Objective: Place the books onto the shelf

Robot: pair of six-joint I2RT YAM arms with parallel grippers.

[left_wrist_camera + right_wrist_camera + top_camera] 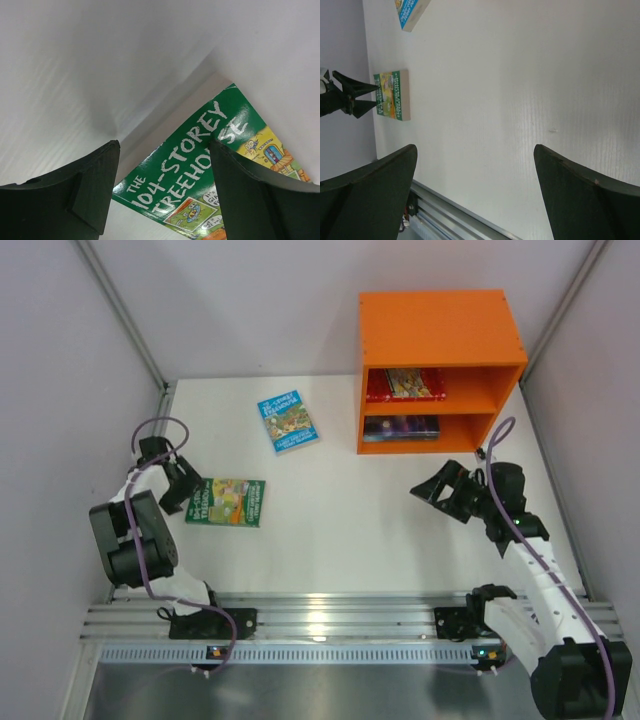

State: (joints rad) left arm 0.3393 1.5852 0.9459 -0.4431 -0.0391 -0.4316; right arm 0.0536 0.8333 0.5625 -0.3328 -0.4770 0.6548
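The left pincer (192,488) is seen spread apart, with the glossy green paperback (227,502) lying flat at its tips, ungripped. The right pincer (432,486) is seen wide and empty, and the bright orange wooden shelf (440,328) stands just beyond it.

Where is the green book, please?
In the top view, the green book lies flat on the left, beside the left gripper, near-left of the light-blue book.

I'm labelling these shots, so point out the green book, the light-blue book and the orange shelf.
green book (226,502), top view, middle of its cover.
light-blue book (289,421), top view, middle of its cover.
orange shelf (440,328), top view, its flat top panel.
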